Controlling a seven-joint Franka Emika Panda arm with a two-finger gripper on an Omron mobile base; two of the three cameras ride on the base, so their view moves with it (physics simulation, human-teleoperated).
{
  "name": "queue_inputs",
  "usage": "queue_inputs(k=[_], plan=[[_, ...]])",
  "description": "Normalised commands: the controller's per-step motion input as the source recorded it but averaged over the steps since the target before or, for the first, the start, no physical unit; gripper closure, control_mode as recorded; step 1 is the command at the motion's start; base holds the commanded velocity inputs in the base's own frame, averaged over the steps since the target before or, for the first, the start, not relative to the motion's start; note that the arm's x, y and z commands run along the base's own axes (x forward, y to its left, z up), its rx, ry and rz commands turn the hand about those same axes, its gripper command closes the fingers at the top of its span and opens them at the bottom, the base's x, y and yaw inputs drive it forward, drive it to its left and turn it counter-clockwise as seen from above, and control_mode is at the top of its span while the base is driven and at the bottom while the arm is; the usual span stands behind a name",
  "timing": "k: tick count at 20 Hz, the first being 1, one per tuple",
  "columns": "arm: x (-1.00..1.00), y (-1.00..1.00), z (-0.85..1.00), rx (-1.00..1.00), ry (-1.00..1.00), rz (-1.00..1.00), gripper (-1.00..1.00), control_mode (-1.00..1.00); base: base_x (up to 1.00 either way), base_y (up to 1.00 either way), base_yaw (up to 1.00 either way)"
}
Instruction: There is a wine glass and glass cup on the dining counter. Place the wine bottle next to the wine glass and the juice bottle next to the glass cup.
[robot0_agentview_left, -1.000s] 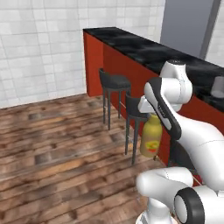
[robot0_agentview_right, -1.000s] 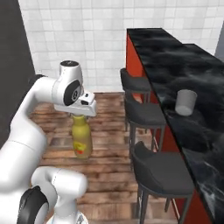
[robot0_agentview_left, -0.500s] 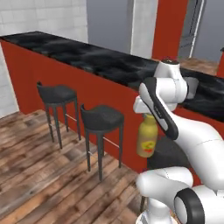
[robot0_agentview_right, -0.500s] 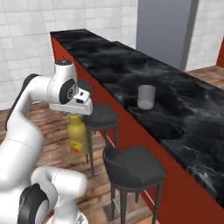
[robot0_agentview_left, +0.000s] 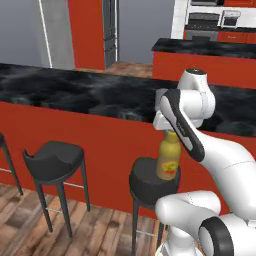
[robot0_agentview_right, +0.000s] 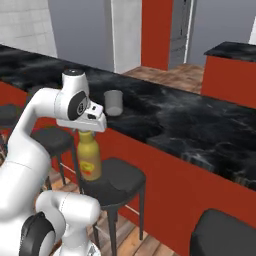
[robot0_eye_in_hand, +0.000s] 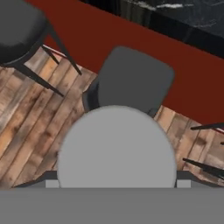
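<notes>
Juice bottle: the squat yellow-orange juice bottle (robot0_agentview_left: 168, 161) hangs upright at the centre of the left base view, its red-and-yellow label facing the camera; in the right base view the same bottle (robot0_agentview_right: 89, 159) sits left of centre, clear of the floor.
Gripper: the gripper (robot0_agentview_left: 170, 132) clamps the bottle by its top from above, fingers pinching the cap and neck; seen in the right base view, the gripper (robot0_agentview_right: 86, 131) sits right under the white hand.
Hand view: a broad grey disc, the bottle's top seen from straight above, covers the lower middle; the fingertips themselves cannot be made out.
Bar stool: a dark bar stool (robot0_agentview_left: 150, 181) stands directly below and behind the bottle, and its seat (robot0_eye_in_hand: 131, 78) shows above the disc in the hand view.
Second stool: another dark stool (robot0_agentview_left: 53, 158) stands at lower left of the left base view.
Dining counter: the black marble-topped dining counter (robot0_agentview_left: 75, 92) on its red base runs across the frame behind the arm.
Glass cup: the grey glass cup (robot0_agentview_right: 113, 103) stands on the counter top, up and to the right of the gripper in the right base view, apart from the bottle.
Floor: wood planks (robot0_eye_in_hand: 30, 113) lie beneath the stools.
</notes>
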Motion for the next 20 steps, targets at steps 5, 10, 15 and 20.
queue_inputs(k=[5, 10, 15, 20], plan=[[0.0, 0.0, 0.0, 0.0, 0.0, 0.0, 1.0, 1.0, 0.47, 0.29, -0.54], [0.0, 0.0, 0.0, 0.0, 0.0, 0.0, 1.0, 1.0, 0.33, 0.16, -0.36], [0.0, 0.0, 0.0, 0.0, 0.0, 0.0, 1.0, 1.0, 0.18, 0.08, -0.1], [0.0, 0.0, 0.0, 0.0, 0.0, 0.0, 1.0, 1.0, 0.0, 0.0, 0.0]])
